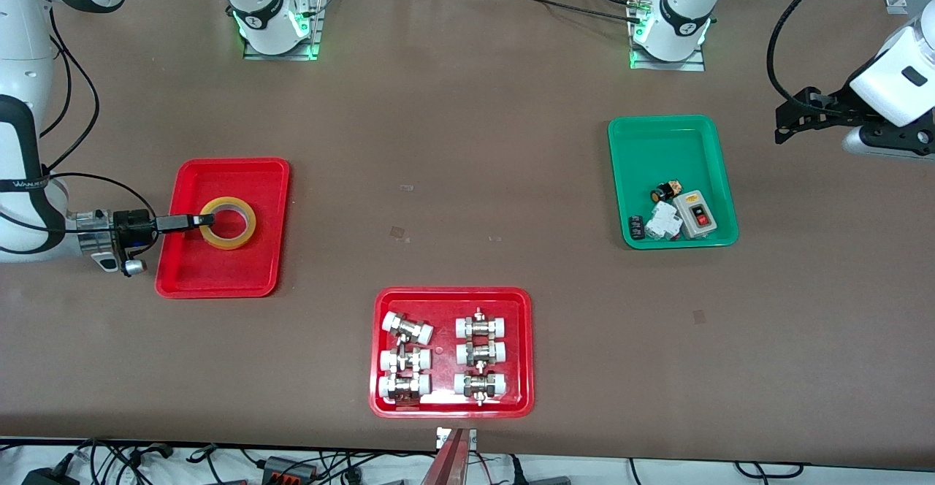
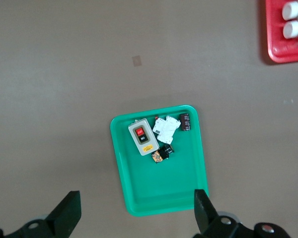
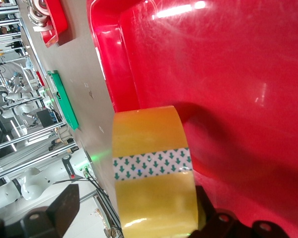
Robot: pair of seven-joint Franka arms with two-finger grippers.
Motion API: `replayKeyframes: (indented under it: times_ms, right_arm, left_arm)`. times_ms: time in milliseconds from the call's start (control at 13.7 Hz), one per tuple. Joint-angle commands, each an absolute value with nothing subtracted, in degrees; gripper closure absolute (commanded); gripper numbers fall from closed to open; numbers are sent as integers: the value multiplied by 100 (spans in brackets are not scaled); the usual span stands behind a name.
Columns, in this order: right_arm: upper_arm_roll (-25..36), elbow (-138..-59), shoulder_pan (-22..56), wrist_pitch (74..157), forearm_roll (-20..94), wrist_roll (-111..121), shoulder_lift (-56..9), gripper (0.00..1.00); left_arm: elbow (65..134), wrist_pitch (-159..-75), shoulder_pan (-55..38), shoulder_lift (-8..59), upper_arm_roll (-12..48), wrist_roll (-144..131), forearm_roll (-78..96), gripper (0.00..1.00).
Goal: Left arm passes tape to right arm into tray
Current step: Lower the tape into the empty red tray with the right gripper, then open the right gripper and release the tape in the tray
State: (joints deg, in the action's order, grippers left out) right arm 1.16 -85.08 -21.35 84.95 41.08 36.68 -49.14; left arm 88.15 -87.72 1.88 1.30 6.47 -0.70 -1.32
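The yellow tape (image 1: 245, 231) rests on my right gripper's lower finger, over the plain red tray (image 1: 219, 273) toward the right arm's end of the table. My right gripper (image 1: 204, 219) is low over that tray at the tape's rim. In the right wrist view the gripper (image 3: 134, 208) is open: the tape's wall (image 3: 149, 144) stands between its fingers, against one finger and apart from the other, over the tray's red floor (image 3: 228, 74). My left gripper (image 1: 781, 123) is open and empty, up over the table beside the green tray. In the left wrist view the gripper (image 2: 136, 198) hangs over that tray's edge.
A green tray (image 1: 665, 149) with a switch box and small electrical parts lies toward the left arm's end; it also shows in the left wrist view (image 2: 159, 193). A red tray with white-capped metal fittings (image 1: 445, 302) lies nearest the front camera, its corner showing in the left wrist view (image 2: 278, 49).
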Motion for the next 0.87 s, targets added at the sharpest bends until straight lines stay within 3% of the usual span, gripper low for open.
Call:
replayKeyframes:
  times_ms: [0,364,801]
  right_arm:
    - [44,-8552,-2084,8568,3710,3762,-4834,0]
    - [62,-8517,-1767,8938,2595,3473,-4167,0]
    - [9,-7938,-1495,8614,1373,1699,-3359,0]
  left_arm:
    - [8561,-8657,132,264,677,-422,-220,0]
    - [8438,-8666,210,378,659,-352,51,0]
    - [8682,-8771,228,291,650,-387,167,0]
